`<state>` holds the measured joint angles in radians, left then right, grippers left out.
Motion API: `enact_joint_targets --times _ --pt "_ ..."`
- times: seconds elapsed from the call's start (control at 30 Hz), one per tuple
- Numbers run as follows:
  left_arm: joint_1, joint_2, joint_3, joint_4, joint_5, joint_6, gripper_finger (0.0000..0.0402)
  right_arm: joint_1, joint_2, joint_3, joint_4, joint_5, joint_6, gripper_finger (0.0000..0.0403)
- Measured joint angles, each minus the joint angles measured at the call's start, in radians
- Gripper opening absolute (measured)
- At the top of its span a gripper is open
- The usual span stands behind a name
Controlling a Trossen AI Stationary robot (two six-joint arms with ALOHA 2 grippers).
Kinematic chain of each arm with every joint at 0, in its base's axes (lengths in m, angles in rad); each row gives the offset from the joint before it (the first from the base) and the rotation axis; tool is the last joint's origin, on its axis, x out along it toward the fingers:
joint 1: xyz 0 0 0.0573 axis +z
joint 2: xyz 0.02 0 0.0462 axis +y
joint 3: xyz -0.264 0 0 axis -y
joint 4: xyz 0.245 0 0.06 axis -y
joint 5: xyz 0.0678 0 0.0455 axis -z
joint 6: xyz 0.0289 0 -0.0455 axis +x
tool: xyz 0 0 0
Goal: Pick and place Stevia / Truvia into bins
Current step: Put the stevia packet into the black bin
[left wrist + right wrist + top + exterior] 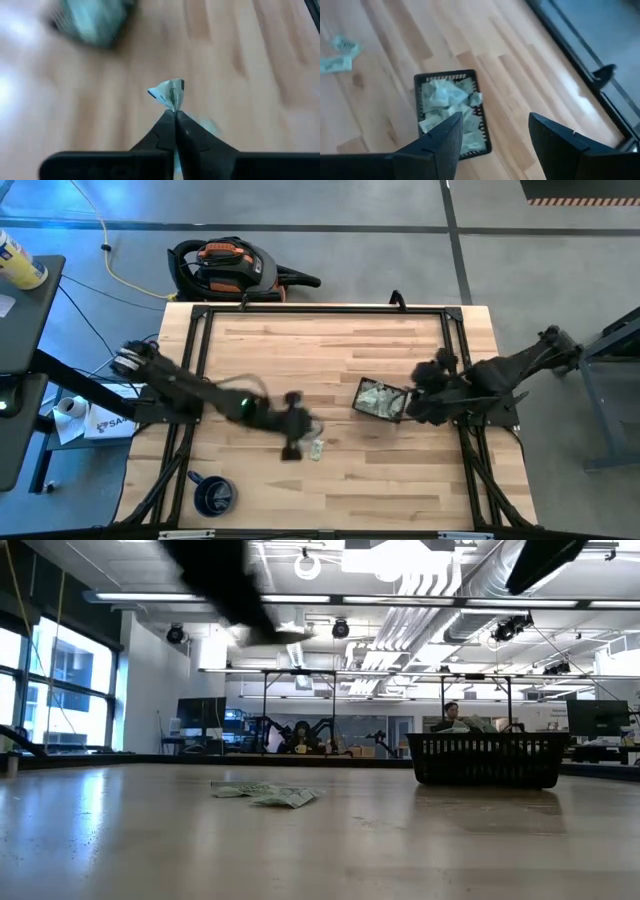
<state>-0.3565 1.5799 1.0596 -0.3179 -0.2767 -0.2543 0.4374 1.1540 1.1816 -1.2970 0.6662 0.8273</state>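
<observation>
The left tool [175, 114] was closed on one small Stevia sachet [169, 94], which stood crumpled above the two dark fingertips that pinched it, over the wooden desk [340, 350]. In the high view this left tool [293, 442] was over the middle of the desk, toward its front edge, and a few loose sachets [316, 448] lay on the wood just beside it. In the low view the same small pile of sachets [268, 794] lay flat on the desk, well apart from the black tray [488, 760]. The black tray [381, 400] sat to the right of the middle of the desk and it was already filled with many pale green and white sachets [447, 115]. The right tool [492, 135] hung above the tray's near side with its two fingers wide apart and nothing between them; in the high view the right tool [420, 395] was just beside the right edge of the tray. A dark blue mug [213, 495] stood near the front left corner of the desk, and a person [300, 738] sat far behind in the room
</observation>
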Motion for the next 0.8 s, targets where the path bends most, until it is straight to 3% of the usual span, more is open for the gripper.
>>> enact_joint_targets --times 0.1,0.2,0.27,0.43,0.57,0.63,0.8 --pt "0.136 0.027 0.078 0.101 0.073 0.191 0.0020 0.051 -0.037 0.000 -0.066 0.060 0.083 0.0217" --pt "0.271 0.122 0.200 0.213 0.178 0.255 0.0020 0.087 -0.051 0.000 -0.105 0.088 0.139 0.0217" --pt "0.339 0.211 0.289 0.181 0.217 0.277 0.0029 0.096 -0.049 0.000 -0.112 0.092 0.153 0.0217" --pt "0.398 0.461 0.552 0.197 0.336 0.318 0.0046 0.115 -0.037 -0.021 -0.105 0.099 0.194 0.0217" --pt "0.394 0.631 0.714 0.104 0.342 0.328 0.0042 0.123 -0.037 -0.075 -0.074 0.065 0.230 0.0217" --pt "0.389 0.679 0.760 -0.032 0.340 0.312 0.0048 0.131 -0.037 -0.109 -0.061 0.029 0.253 0.0217" --pt "0.382 0.693 0.857 -0.172 0.232 0.285 0.0100 0.159 -0.037 -0.188 0.046 -0.020 0.267 0.0217"
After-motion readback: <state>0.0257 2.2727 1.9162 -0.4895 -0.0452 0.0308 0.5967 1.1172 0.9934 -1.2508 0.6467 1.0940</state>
